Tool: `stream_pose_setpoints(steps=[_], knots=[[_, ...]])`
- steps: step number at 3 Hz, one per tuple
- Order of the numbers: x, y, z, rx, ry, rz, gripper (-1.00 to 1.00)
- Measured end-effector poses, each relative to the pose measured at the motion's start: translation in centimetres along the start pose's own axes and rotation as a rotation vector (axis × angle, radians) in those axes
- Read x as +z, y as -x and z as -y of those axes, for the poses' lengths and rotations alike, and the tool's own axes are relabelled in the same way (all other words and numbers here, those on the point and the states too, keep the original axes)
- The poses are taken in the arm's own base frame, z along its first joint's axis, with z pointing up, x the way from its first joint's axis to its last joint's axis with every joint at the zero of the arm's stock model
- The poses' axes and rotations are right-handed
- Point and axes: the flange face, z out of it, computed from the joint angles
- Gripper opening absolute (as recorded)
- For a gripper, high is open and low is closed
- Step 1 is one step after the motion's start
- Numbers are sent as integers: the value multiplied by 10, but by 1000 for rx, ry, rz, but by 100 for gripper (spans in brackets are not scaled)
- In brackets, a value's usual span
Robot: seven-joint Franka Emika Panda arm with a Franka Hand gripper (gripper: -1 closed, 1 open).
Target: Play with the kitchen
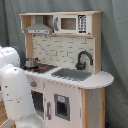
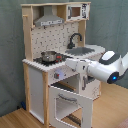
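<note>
One arm: mine, the white Panda arm [image 2: 97, 69], reaching in from the second exterior view's right toward the front edge of the kitchen [image 2: 55, 60], I judge to work the knobs or the door.
Pot: a small metal pot [image 2: 48, 55] sits on the hob [image 2: 46, 59], where a cook would leave it.
Oven door: the oven door [image 2: 71, 104] hangs swung open, so the cavity is reachable.
Sink: the grey sink [image 1: 71, 74] lies right of the hob in the first exterior view, faucet [image 1: 83, 59] behind it.
Gripper: visible at the counter edge in the second exterior view; I cannot tell its state.
</note>
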Motion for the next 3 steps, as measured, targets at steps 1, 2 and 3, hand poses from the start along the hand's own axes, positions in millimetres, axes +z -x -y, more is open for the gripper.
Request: stream_pose_setpoints(steps=[1, 2, 3], knots=[[-12, 4, 27, -21, -58, 14, 100], [-24, 15, 47, -33, -92, 28, 100], [-34, 19, 79, -56, -100, 28, 100]])
